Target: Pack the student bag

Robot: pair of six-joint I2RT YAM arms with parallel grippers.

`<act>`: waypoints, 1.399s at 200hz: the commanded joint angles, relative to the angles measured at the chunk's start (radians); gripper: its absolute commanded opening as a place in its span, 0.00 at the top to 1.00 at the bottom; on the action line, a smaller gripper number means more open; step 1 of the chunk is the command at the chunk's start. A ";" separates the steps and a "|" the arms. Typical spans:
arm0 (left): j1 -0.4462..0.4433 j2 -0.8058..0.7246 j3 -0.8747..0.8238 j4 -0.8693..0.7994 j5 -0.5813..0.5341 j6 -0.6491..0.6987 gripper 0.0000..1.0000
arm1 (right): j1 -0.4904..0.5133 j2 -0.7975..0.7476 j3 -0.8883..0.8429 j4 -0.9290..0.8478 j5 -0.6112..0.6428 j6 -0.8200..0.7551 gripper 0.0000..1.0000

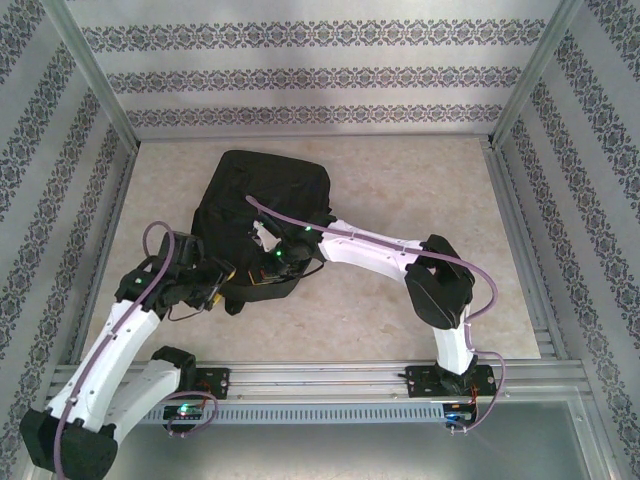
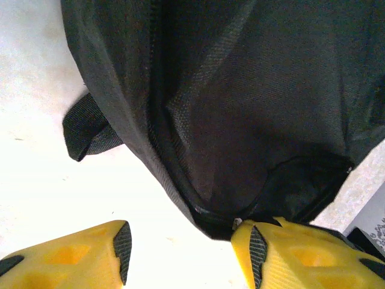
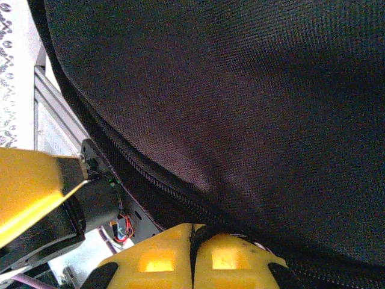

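my left arm (image 1: 120,340) angles in from the near left corner, forearm pointing right. the left gripper (image 2: 183,248) has its yellow fingers spread apart. my right arm (image 1: 370,250) stretches leftward, elbow bent, and the right gripper (image 3: 195,248) has its fingers pressed together.

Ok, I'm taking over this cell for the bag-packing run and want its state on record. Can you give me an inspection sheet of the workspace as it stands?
Surface: beige tabletop, no spills seen.
Job's things: black student bag slumped left of centre; a webbing strap lies on the table.
Clutter: nothing seen.
Grippers: left pincer open, the bag's corner at one finger; right pincer shut at the zipper line, and whether it pinches anything cannot be told.
Cables: a purple cable loops off the left arm, another off the right.
Surroundings: patterned walls; aluminium rail at the near edge.
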 commanded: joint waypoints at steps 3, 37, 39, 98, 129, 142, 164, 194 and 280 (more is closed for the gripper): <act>-0.046 0.062 -0.042 0.131 -0.039 -0.098 0.44 | -0.002 -0.048 -0.019 0.044 -0.015 0.016 1.00; -0.094 0.151 -0.066 0.240 -0.063 -0.121 0.52 | -0.002 -0.057 -0.042 0.053 -0.014 0.017 1.00; -0.094 0.155 -0.066 0.241 -0.067 -0.120 0.53 | -0.002 -0.058 -0.042 0.052 -0.011 0.015 1.00; -0.053 0.150 -0.018 0.181 -0.158 0.054 1.00 | -0.002 -0.130 -0.092 -0.082 0.055 -0.118 1.00; 0.006 0.117 -0.013 0.113 -0.163 0.145 1.00 | -0.010 -0.158 -0.107 -0.132 0.065 -0.168 1.00; 0.040 0.093 -0.011 0.089 -0.156 0.183 1.00 | -0.013 -0.164 -0.107 -0.149 0.069 -0.183 1.00; 0.078 0.070 0.007 0.049 -0.150 0.247 1.00 | -0.030 -0.164 -0.107 -0.186 0.081 -0.212 1.00; 0.085 0.059 0.023 0.011 -0.152 0.301 1.00 | -0.063 -0.158 -0.090 -0.222 0.106 -0.239 1.00; 0.124 0.013 0.011 -0.027 -0.157 0.361 1.00 | -0.157 -0.168 -0.066 -0.305 0.237 -0.279 1.00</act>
